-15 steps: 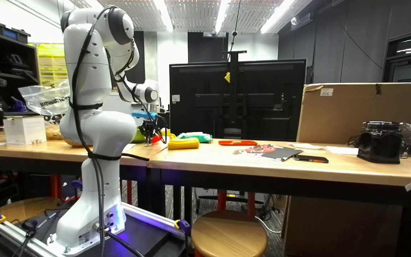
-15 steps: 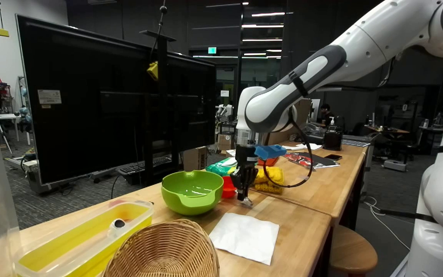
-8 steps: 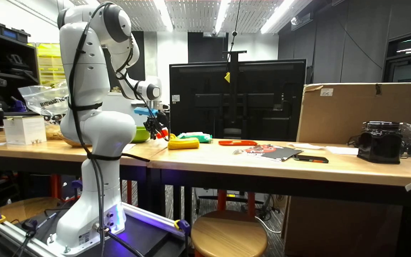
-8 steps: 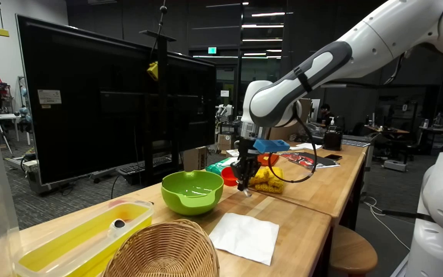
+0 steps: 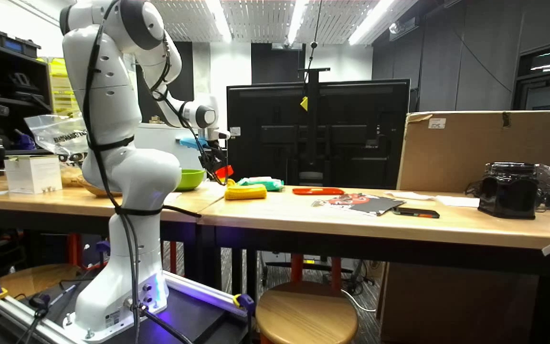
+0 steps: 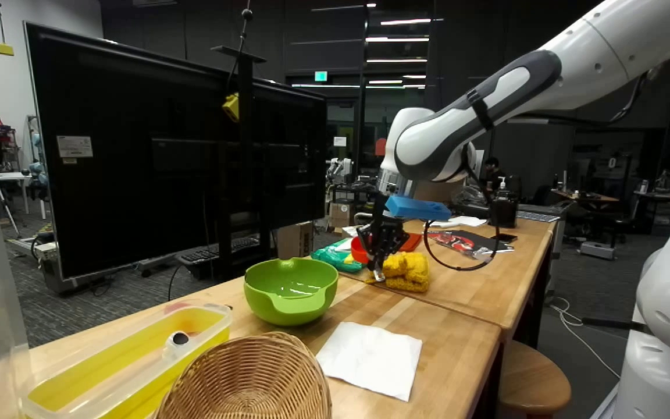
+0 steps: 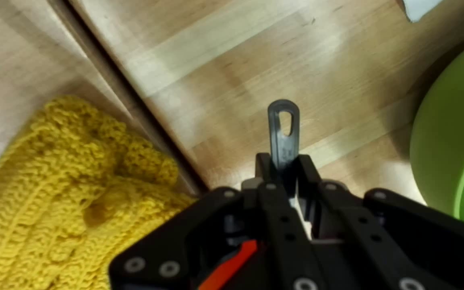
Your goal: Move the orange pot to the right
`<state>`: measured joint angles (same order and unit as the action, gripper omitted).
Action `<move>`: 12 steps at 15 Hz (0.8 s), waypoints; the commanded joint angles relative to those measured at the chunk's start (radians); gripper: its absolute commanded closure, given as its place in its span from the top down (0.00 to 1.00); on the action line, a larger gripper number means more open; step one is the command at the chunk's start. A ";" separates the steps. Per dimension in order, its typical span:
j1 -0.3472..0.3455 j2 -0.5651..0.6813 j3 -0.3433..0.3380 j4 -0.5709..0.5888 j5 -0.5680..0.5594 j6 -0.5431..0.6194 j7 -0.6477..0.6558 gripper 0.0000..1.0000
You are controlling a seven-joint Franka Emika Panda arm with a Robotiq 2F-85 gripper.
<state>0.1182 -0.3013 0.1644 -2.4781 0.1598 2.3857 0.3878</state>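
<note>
The orange pot is a small red-orange pot with a grey metal handle. It shows in both exterior views, partly behind my gripper. In the wrist view my gripper is shut on the pot's grey handle, whose looped end sticks out past the fingertips. A strip of the orange pot shows through the finger linkage; the rest is hidden there. The pot hangs above the table, between the green bowl and the yellow knitted cloth.
The yellow cloth and green bowl flank the gripper. A green-and-white package lies behind the cloth, a red item beyond it. A white napkin, wicker basket and yellow-lined container stand nearer that exterior camera.
The gripper has risen with the orange pot and moved away from the green bowl toward the yellow cloth. The pot has left its spot beside the bowl.
</note>
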 commanded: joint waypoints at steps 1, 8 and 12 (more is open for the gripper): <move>-0.031 -0.130 -0.002 -0.091 0.038 0.022 0.112 0.04; -0.086 -0.298 -0.009 -0.197 0.118 0.032 0.256 0.04; -0.098 -0.337 -0.033 -0.242 0.178 0.057 0.287 0.04</move>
<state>0.0292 -0.5825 0.1456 -2.6675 0.2907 2.4117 0.6488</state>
